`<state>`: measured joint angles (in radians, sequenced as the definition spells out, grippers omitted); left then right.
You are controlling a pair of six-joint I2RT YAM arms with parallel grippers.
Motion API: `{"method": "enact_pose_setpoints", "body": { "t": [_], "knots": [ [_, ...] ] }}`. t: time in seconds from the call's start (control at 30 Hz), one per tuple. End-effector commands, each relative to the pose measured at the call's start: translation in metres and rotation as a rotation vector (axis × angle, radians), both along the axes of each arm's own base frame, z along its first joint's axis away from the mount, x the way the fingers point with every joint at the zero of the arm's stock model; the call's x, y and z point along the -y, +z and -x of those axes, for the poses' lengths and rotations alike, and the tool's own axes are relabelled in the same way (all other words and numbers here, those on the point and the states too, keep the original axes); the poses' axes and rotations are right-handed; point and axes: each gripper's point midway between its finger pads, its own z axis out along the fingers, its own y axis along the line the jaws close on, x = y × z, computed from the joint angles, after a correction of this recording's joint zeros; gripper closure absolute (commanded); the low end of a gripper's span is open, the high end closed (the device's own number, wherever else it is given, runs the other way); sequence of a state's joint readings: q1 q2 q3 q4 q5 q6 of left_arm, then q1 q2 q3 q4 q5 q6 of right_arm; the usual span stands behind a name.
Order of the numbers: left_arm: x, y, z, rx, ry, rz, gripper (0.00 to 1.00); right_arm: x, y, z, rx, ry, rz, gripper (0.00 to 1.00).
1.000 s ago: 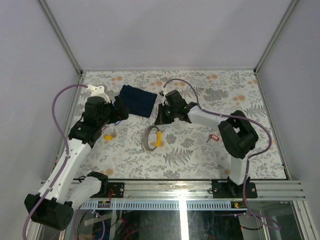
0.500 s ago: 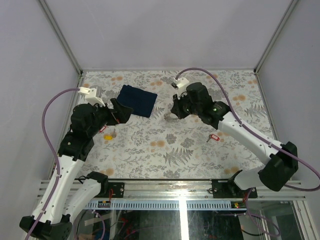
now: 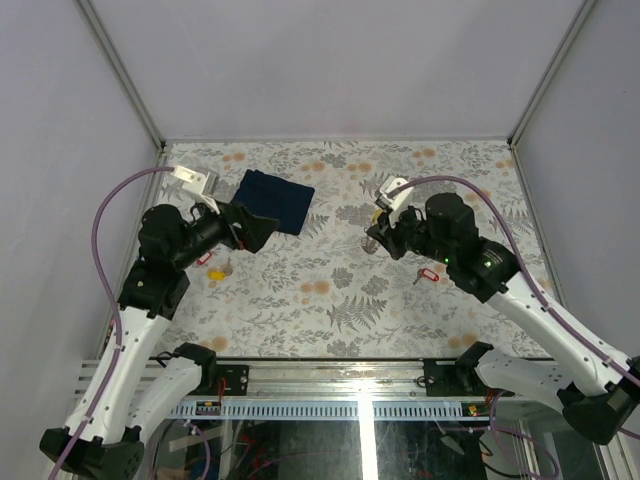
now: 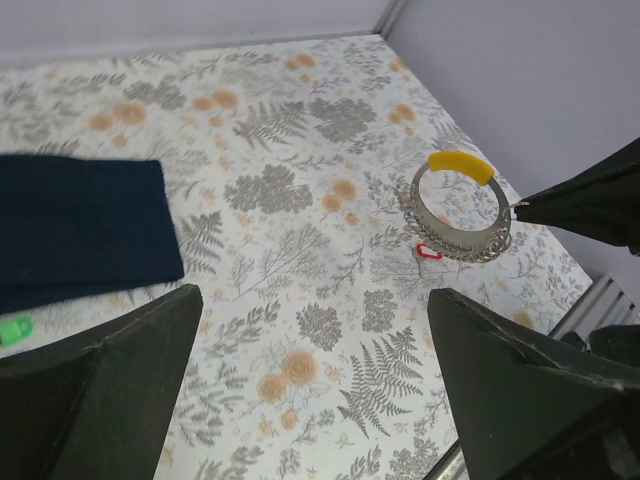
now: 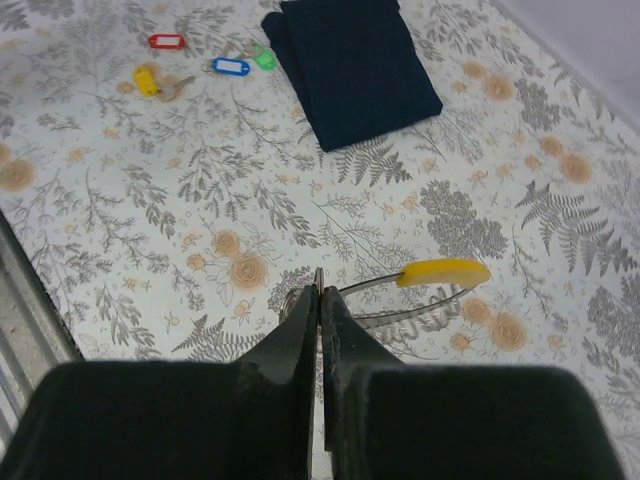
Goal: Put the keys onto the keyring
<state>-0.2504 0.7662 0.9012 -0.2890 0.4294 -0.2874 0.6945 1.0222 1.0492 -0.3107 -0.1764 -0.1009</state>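
My right gripper (image 5: pixel 319 295) is shut on the thin grey keyring (image 5: pixel 420 312) and holds it above the table. A yellow sleeve (image 5: pixel 442 272) covers part of the loop. The left wrist view shows the same keyring (image 4: pixel 462 218) hanging from the right fingers (image 4: pixel 585 200). Four keys lie together far left: red (image 5: pixel 166 41), yellow (image 5: pixel 146 80), blue (image 5: pixel 230 66) and green (image 5: pixel 264 59). Another red key (image 3: pixel 428 275) lies on the right. My left gripper (image 4: pixel 320 400) is open and holds nothing, hovering near the cloth (image 3: pixel 255 228).
A folded dark blue cloth (image 3: pixel 276 200) lies at the back left, next to the cluster of keys. The floral table cover ends at a metal rail (image 3: pixel 400 372) along the near edge. Grey walls close in the left, back and right.
The right arm has lifted the keyring off the middle of the table and carried it right. The left gripper has opened a little wider and swung slightly right.
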Motion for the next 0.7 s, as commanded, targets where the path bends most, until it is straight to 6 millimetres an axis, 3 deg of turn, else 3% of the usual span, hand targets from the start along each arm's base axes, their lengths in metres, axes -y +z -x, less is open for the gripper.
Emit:
{"method": "enact_pose_setpoints", "body": {
  "t": [0.0,0.17,0.37,0.67],
  "knots": [
    [0.022,0.044,-0.005,0.234,-0.169,-0.021,0.0,-0.004,0.04,0.024,0.134,0.15,-0.044,0.99],
    [0.055,0.065,0.003,0.369,-0.273,-0.076,0.05,-0.005,0.06,0.039,0.167,0.205,-0.084,1.0],
    [0.105,0.09,0.04,0.518,-0.442,-0.036,0.05,-0.004,0.081,0.053,0.221,0.253,-0.14,1.0],
    [0.122,0.106,0.054,0.57,-0.555,-0.01,0.01,-0.015,0.115,0.077,0.244,0.356,-0.298,1.0]
  ]
}}
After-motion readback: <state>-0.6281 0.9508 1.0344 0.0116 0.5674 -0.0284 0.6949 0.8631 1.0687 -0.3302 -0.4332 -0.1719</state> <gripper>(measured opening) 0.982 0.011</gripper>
